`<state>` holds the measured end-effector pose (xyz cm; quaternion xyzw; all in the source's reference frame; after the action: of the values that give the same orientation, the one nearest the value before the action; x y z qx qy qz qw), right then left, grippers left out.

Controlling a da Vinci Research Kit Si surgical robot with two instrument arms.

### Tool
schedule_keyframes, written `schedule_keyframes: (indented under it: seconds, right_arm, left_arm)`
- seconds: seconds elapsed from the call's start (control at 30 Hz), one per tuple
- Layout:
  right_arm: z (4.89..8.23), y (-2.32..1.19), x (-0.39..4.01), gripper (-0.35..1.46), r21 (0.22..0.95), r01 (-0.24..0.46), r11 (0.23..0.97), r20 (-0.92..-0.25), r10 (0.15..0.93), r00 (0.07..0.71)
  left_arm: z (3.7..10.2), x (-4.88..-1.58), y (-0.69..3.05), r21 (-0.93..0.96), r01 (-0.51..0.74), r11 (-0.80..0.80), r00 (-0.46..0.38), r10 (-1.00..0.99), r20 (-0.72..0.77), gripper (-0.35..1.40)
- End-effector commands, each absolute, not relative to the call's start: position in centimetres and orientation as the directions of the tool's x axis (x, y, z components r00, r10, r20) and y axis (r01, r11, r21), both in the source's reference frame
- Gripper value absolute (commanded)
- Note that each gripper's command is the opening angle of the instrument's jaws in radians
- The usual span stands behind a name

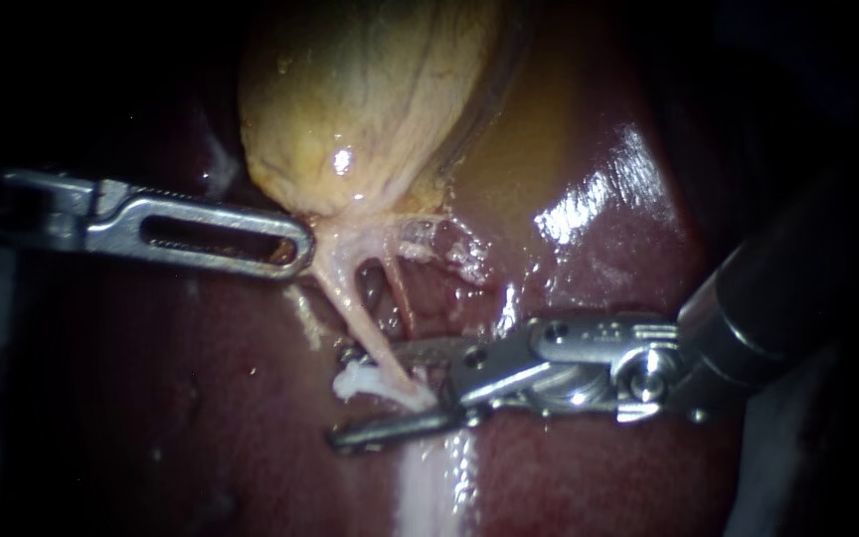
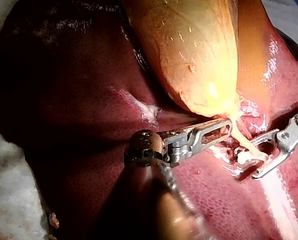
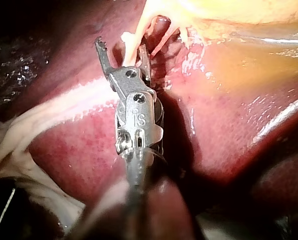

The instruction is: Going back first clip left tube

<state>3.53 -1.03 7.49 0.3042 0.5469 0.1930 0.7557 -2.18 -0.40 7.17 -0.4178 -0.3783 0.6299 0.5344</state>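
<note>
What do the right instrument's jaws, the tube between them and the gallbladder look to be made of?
Right instrument: its open jaws look like bare polished metal, silvery with sharp highlights. Tube between them: soft, pale wet tissue, stringy and glistening. Gallbladder: seemingly a thin, moist yellowish sac, faintly veined, with one wet glint.

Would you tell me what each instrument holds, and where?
Right instrument: nothing; open around the pale thin tube, low down. Left instrument: tip at the yellow gallbladder, at its neck; hold cannot be told.
</note>
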Motion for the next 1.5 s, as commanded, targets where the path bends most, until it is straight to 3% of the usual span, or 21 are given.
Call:
schedule_keyframes:
  seconds: [0.03, 0.57, 1.13, 1.5]
  right_arm:
    - [7.49, -1.02, 3.51, 0.49, 0.673, 0.041, 0.738, -0.707, 0.627, 0.327]
    - [7.41, -0.97, 3.20, 0.49, 0.674, 0.058, 0.736, -0.709, 0.623, 0.329]
    - [6.91, -0.46, 2.46, 0.49, 0.599, 0.074, 0.797, -0.772, 0.551, 0.318]
    - [6.79, -0.32, 2.21, 0.49, 0.576, 0.067, 0.814, -0.786, 0.530, 0.316]
  left_arm:
    - [7.17, -2.18, -0.40, -0.923, -0.357, -0.143, -0.080, 0.989, -0.122, -0.35]
    - [7.17, -2.17, -0.40, -0.923, -0.357, -0.143, -0.080, 0.989, -0.123, -0.35]
    - [7.18, -2.17, -0.40, -0.923, -0.357, -0.143, -0.080, 0.989, -0.123, -0.35]
    - [7.22, -2.20, -0.41, -0.922, -0.358, -0.145, -0.079, 0.989, -0.124, -0.35]
